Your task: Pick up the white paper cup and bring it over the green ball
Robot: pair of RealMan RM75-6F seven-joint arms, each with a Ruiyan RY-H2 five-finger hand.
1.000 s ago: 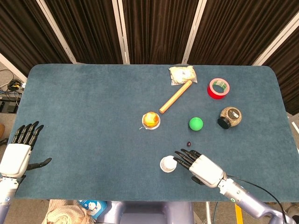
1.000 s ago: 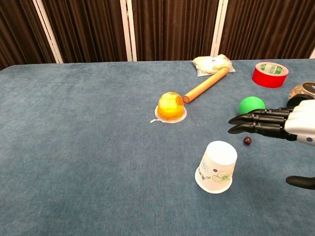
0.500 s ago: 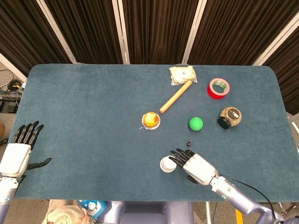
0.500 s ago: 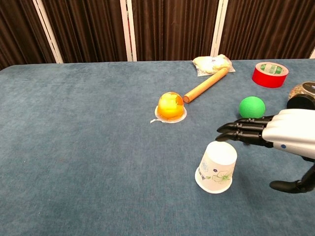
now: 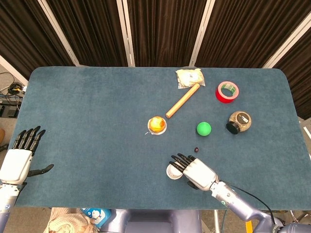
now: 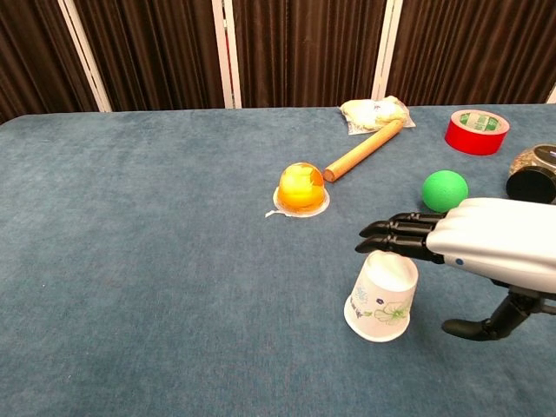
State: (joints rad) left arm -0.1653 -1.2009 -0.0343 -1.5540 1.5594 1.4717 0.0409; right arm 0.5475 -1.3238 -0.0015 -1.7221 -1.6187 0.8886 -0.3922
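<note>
Dark curtains with pale vertical strips close off the room behind a blue-carpeted table [image 5: 87,111], which carries everything under inspection. Ordered by size: the right hand [image 6: 486,252] hangs just above the white paper cup [image 6: 382,295], fingers extended and apart, thumb dropped low on the near side, holding nothing; the left hand [image 5: 22,158] is at the table's near left corner, fingers spread and empty. The cup stands mouth-down, slightly tilted, near the front edge and well apart from the green ball [image 5: 203,128], which lies further back and to the right. Also present are a wooden rod [image 5: 182,101], a red tape roll [image 5: 227,91], a lidded jar [image 5: 239,122], a bagged item [image 5: 190,76], an orange jelly cup [image 5: 157,124] and a small dark bead [image 5: 196,149]. Assessment: the grasp is not yet made. Done well, the fingers should wrap the cup's wall opposite the thumb, with light pressure, since thin paper likely crushes, and the cup should be lifted before it is carried toward the ball.
</note>
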